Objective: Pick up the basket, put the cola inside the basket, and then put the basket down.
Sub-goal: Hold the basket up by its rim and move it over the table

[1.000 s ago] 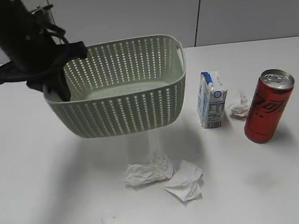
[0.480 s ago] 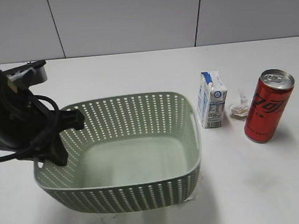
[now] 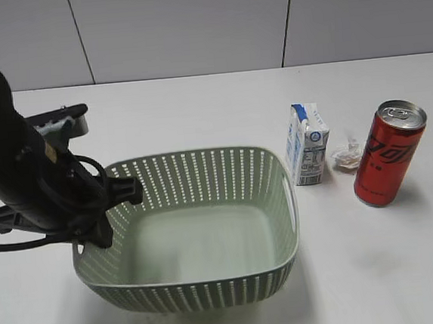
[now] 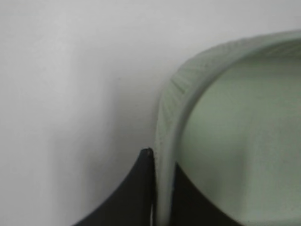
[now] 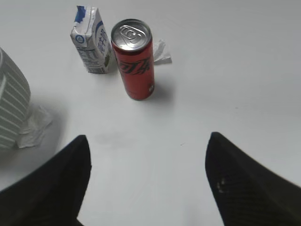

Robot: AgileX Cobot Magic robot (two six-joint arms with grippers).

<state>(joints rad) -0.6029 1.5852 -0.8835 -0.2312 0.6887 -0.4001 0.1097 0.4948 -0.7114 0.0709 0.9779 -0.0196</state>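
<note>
The pale green basket (image 3: 195, 180) hangs low over the table's front middle, roughly level and empty. My left gripper (image 3: 104, 217) is shut on its left rim; the left wrist view shows the rim (image 4: 188, 94) pinched between the two fingers of the gripper (image 4: 162, 165). The red cola can (image 3: 389, 153) stands upright to the right, apart from the basket. In the right wrist view the cola (image 5: 134, 59) stands ahead of my open, empty right gripper (image 5: 148, 136), and the basket's edge (image 5: 11, 108) shows at far left. The right gripper is out of the exterior view.
A white-and-blue carton (image 3: 306, 145) stands between basket and can, also in the right wrist view (image 5: 91, 40). A crumpled scrap (image 3: 347, 156) lies beside the can. Crumpled paper (image 5: 35, 125) pokes out from under the basket.
The left arm has brought the basket down and toward the front, from high at the back to low over the crumpled papers, which it now covers. The cola and carton have not moved.
</note>
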